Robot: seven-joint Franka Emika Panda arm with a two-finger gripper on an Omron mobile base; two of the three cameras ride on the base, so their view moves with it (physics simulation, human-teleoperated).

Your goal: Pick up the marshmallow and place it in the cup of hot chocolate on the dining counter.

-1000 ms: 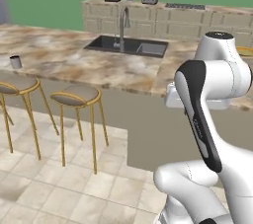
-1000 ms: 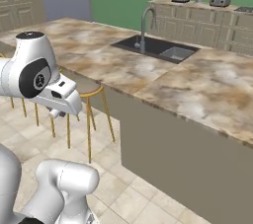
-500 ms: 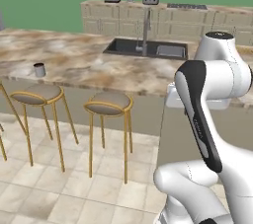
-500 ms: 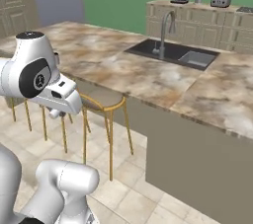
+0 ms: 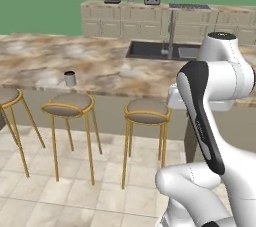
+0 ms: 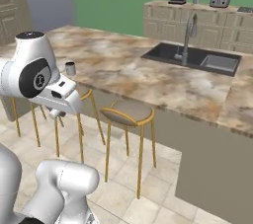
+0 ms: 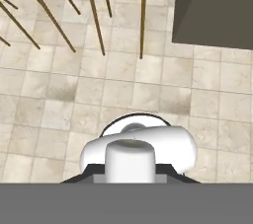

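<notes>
End effector (image 6: pixel 57 114) hangs high in front of the base, around bench-top level, w/ its tips aimed down at the tiled floor (image 7: pixel 59 94). In the hand view its jaws stand narrow, closed on the marshmallow (image 7: pixel 131 160), a stubby white cylinder seated btwn the two dark tips. Treat the marshmallow as carried, not lying on the bench.

Ref. relation for the next move: the cup of hot chocolate (image 5: pixel 70 78) stands upright on the dining bench (image 5: pixel 30 66), near the bench's front edge, above the stools (image 5: pixel 67 105). From the end effector it lies fwd, and off to the arm's left in the left base view. In the right base view you find the same cup just past the arm's upper joint, w/ the end effector at about its level. The two are well apart.

Judgement: you need lift first, then reach. Raise the end effector clear of the bench's thick edge before you go fwd. The cup's mouth faces up, so bring the marshmallow over the mouth from above. The sink (image 5: pixel 150 50) sits further right along the bench, away from the cup, and is no obstacle.
</notes>
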